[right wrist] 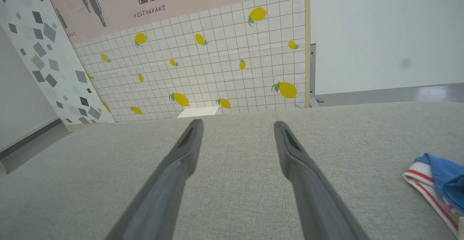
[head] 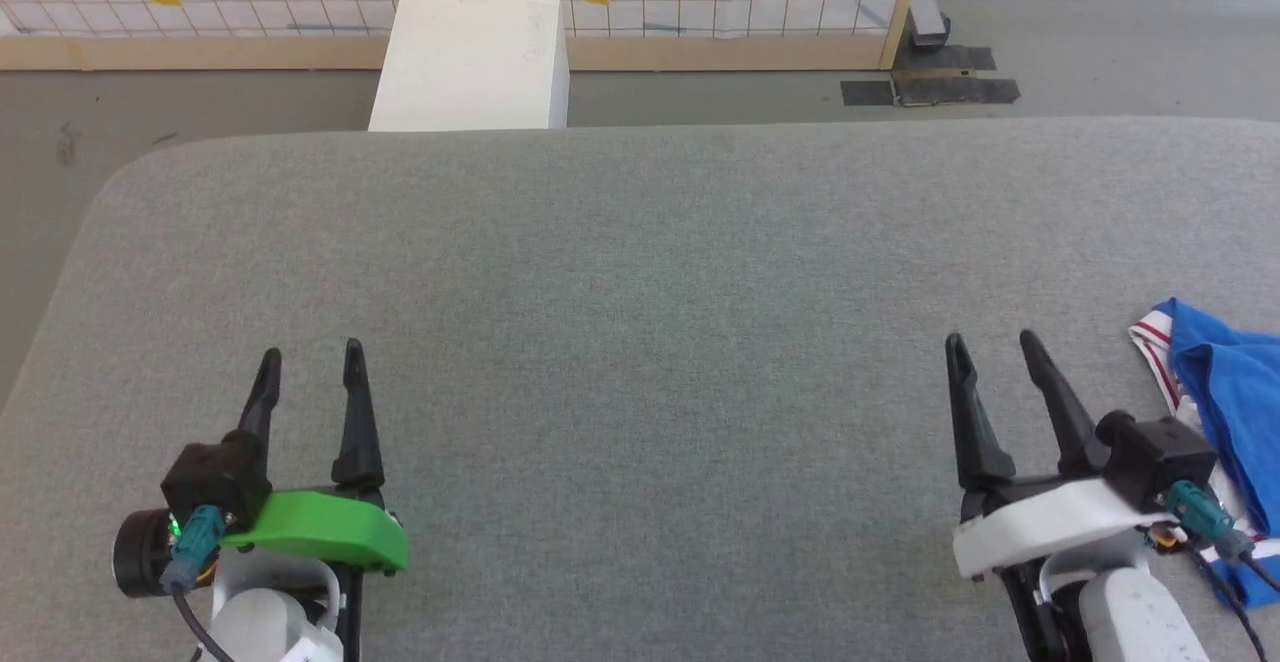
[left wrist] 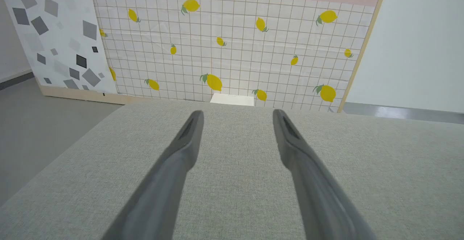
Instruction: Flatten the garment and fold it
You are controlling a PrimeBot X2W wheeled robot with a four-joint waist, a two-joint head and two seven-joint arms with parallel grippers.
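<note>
Jersey [head: 1225, 367] bunched at the desk's [head: 640, 242] right edge, likely soft and limp; pinch its striped hem [head: 1153, 340]. Left end effector [head: 310, 354], right end effector [head: 990, 342]: spread, empty.

Garment [head: 1232, 392]: blue, white red-striped trim, bunched at table's right edge, partly cut off.

garment [head: 1228, 382]: cut off at the right edge (print unseen)
garment, near part: partly behind the right gripper [head: 991, 339] mount
box [head: 470, 62]: base hidden behind table [head: 640, 292]
</note>
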